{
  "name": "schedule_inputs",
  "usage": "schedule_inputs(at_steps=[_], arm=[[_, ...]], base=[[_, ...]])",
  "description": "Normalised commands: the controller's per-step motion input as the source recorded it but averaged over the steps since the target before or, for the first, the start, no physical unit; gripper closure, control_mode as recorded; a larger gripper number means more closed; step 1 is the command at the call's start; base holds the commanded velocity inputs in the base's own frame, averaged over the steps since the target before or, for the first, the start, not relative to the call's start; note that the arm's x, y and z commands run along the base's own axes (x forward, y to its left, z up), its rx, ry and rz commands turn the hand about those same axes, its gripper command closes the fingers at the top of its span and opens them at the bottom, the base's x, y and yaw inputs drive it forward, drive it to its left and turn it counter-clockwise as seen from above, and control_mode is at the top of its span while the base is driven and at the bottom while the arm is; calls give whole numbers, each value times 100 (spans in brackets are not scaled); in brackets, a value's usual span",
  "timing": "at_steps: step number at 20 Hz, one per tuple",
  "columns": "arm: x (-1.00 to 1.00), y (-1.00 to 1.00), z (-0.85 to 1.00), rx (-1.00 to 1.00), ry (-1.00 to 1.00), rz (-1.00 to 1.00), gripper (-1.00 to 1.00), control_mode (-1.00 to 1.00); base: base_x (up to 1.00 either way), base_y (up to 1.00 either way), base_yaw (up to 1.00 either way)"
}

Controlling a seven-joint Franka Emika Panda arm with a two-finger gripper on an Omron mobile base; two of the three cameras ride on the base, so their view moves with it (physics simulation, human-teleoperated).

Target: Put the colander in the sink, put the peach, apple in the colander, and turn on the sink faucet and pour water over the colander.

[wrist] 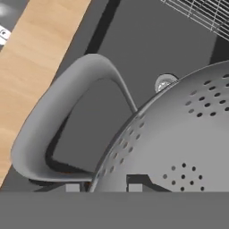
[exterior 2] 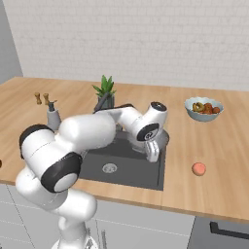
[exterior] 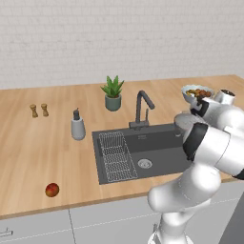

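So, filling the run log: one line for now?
gripper: shut on colander | colander: over sink | peach, apple: on counter

The white arm rises from its base, bends at a dark elbow joint and reaches forward and down, its forearm stretched level in the right base view. Its wrist turns downward, so the claw [exterior 2: 153, 154] points toward the floor. In the hand view the two dark fingertips [wrist: 134, 182] stand apart at the bottom edge, pinched on the rim of the colander [wrist: 179, 143], beside its looped handle.
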Motion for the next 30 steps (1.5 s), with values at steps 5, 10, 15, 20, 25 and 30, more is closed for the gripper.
schedule_inputs(at_steps=[5,10,15,20,25,30], arm=[[13,27,-18,10,0,28,100,-100],[11,49,-34,4,0,27,100,-100],[9,28,-27,0,0,30,100,-100],[2,14,-29,0,0,26,100,-100],[7,22,-29,1,-1,22,100,-100],[2,24,-27,4,-4,16,100,-100]], base=[[0,0,0],[0,0,0],[0,0,0],[0,0,0],[0,0,0],[0,0,0]])
